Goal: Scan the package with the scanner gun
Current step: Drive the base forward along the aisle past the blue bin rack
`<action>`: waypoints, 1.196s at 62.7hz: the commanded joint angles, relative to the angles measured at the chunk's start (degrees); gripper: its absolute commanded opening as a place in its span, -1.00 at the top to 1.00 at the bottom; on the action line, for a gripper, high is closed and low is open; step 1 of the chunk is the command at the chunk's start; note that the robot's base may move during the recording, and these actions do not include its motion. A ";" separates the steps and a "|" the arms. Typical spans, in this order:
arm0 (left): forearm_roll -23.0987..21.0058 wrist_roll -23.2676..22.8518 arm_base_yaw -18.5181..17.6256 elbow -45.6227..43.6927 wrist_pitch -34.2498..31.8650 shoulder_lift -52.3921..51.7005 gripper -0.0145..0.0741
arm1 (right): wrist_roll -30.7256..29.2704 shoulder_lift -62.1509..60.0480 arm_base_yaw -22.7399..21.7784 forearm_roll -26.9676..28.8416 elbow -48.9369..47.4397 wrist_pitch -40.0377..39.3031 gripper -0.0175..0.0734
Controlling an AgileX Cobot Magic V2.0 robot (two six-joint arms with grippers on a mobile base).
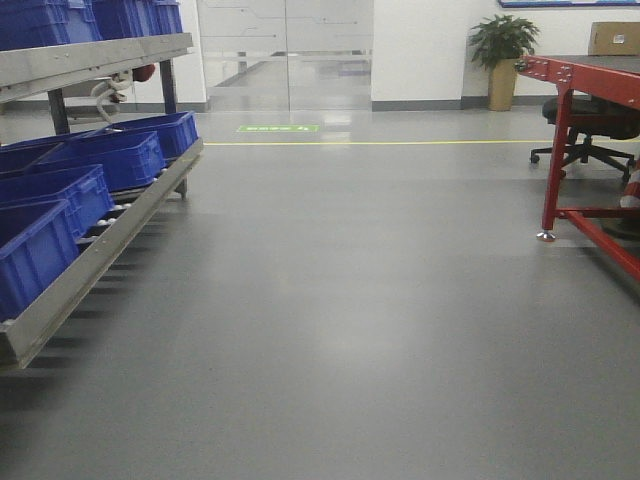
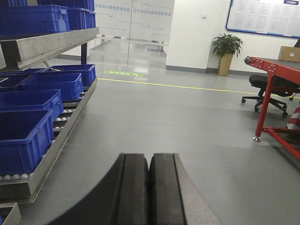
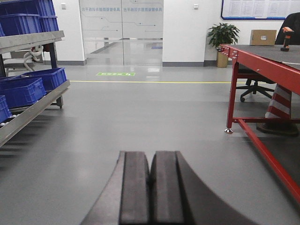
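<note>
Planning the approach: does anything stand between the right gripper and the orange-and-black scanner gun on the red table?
Nothing visible: only bare grey floor separates the shut right gripper from the red-framed table, where the scanner gun stands far off.

Wide grey floor (image 1: 340,300) lies open through the centre of the front view, running back to glass doors (image 1: 285,55) at upper centre. Along the left edge, a slanted metal rack (image 1: 90,265) loaded with blue bins (image 1: 120,160) walls off that side. At the right edge a red table (image 1: 580,75) blocks passage, with an office chair (image 1: 590,130) behind its legs and a striped cone (image 3: 280,105) beneath it. A potted plant (image 1: 503,60) stands upper right. Bare floor lies ahead of the left gripper (image 2: 150,187) and the right gripper (image 3: 151,187), each with pads pressed together.
</note>
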 commanded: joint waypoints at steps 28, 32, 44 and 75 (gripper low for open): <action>0.16 -0.23 -0.15 -0.14 -0.90 -0.20 0.92 | 0.04 -0.16 -0.23 0.09 0.10 -0.84 0.97; 0.16 -0.23 -0.15 -0.14 -0.90 -0.20 0.92 | 0.04 -0.16 -0.23 0.09 0.10 -0.84 0.97; 0.16 -0.23 -0.15 -0.14 -0.90 -0.20 0.92 | 0.04 -0.16 -0.23 0.09 0.10 -0.84 0.97; 0.16 -0.23 -0.15 -0.14 -0.90 -0.20 0.92 | 0.04 -0.16 -0.23 0.09 0.10 -0.84 0.97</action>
